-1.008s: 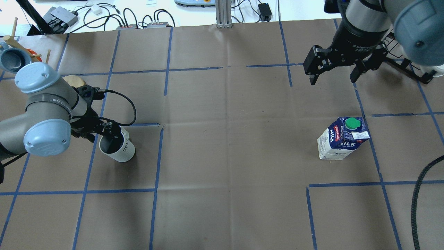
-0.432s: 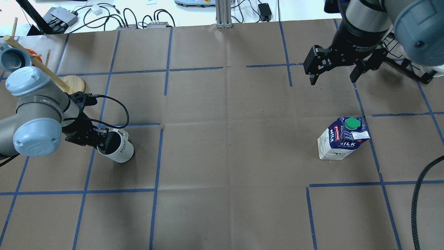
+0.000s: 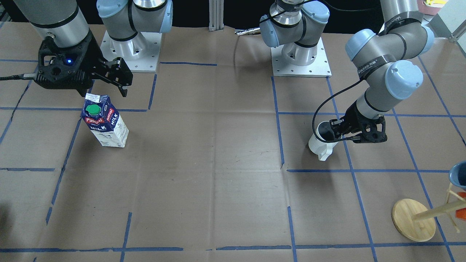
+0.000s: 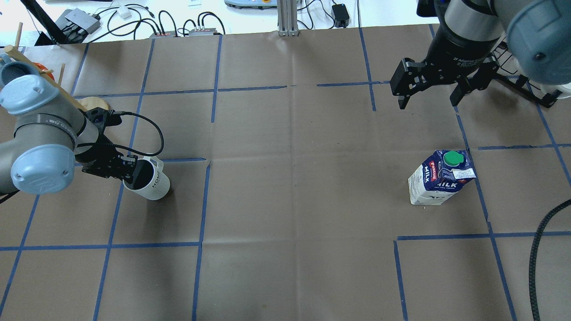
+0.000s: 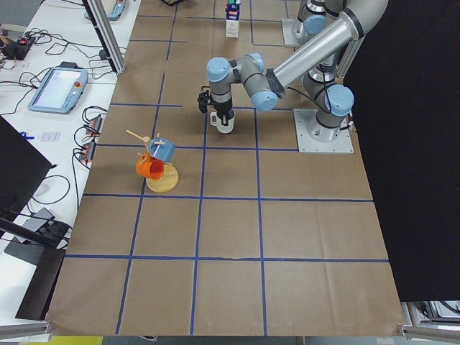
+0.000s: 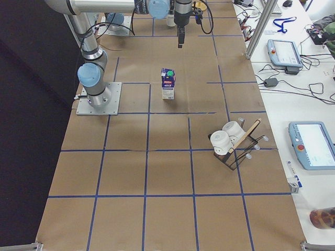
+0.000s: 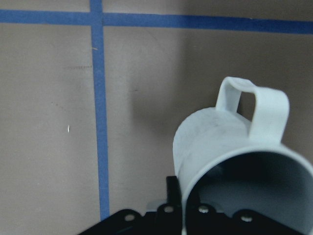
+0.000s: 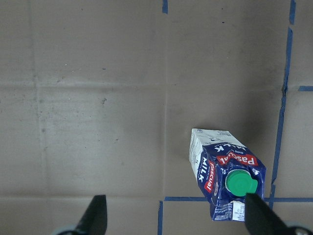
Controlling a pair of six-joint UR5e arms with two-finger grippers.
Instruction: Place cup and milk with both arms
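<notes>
Pinching the cup [image 4: 154, 186] rim, the left gripper [image 4: 130, 173] is largely visible.

Your left gripper [image 4: 129, 171] has carried the cup [image 4: 156, 187] slightly toward the far edge and left edge of the table [image 4: 285, 187]. The cup's handle now shows clearer at its far side. The left arm's blue joints swung out toward the left edge too
</notes>
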